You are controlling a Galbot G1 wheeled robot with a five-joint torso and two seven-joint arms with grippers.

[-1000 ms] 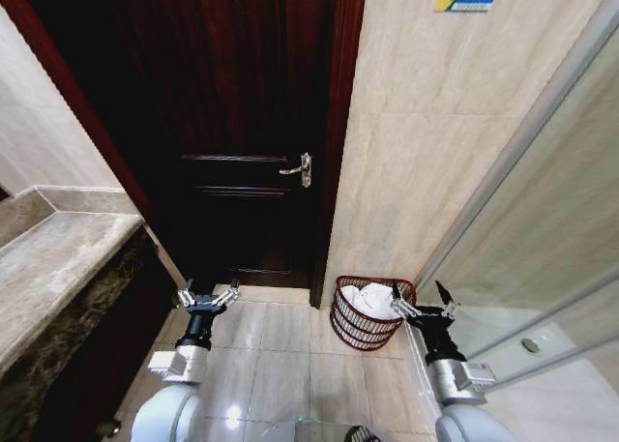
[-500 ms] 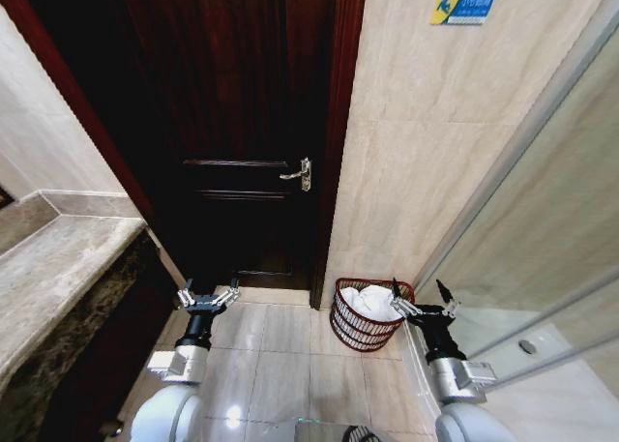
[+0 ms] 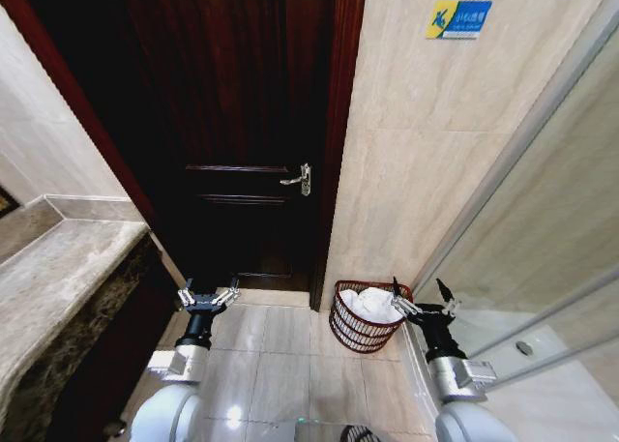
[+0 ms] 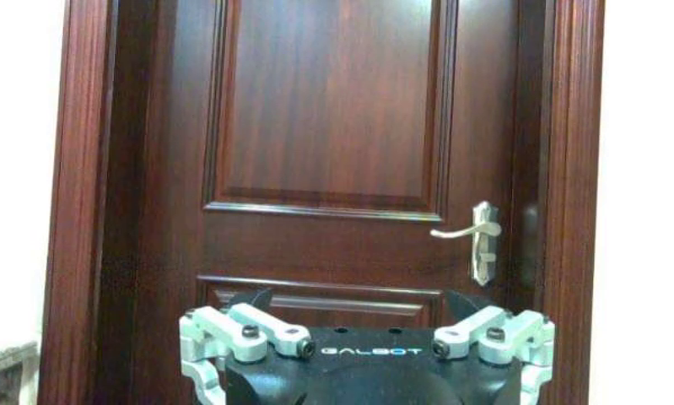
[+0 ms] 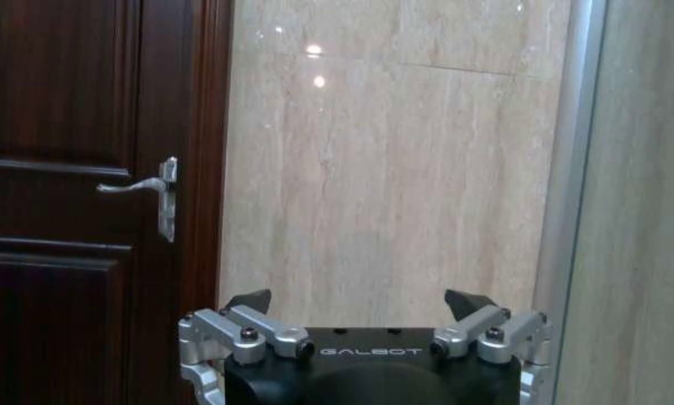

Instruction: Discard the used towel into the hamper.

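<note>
hamper [image 3: 366, 316]: small round dark wire basket on the tiled floor, lower centre-right of the head view, at the foot of the beige wall [image 3: 435, 171] just right of the dark wooden door [image 3: 242, 123].
towel [image 3: 368, 303]: white cloth bundled inside the hamper, heaped up to about the rim; none seen hanging over the side.
left gripper [image 3: 206, 297]: lower left of the head view, fingers spread, holding nothing, well apart from the hamper.
right gripper [image 3: 423, 299]: lower right, just beside the hamper's rim, fingers spread, holding nothing.
door handle [image 3: 298, 179]: silver lever, mid-frame, untouched.
status: towel lies in the hamper and both grippers are bare, so the discard looks done; judged remaining, nothing beyond drawing the arms clear.
</note>
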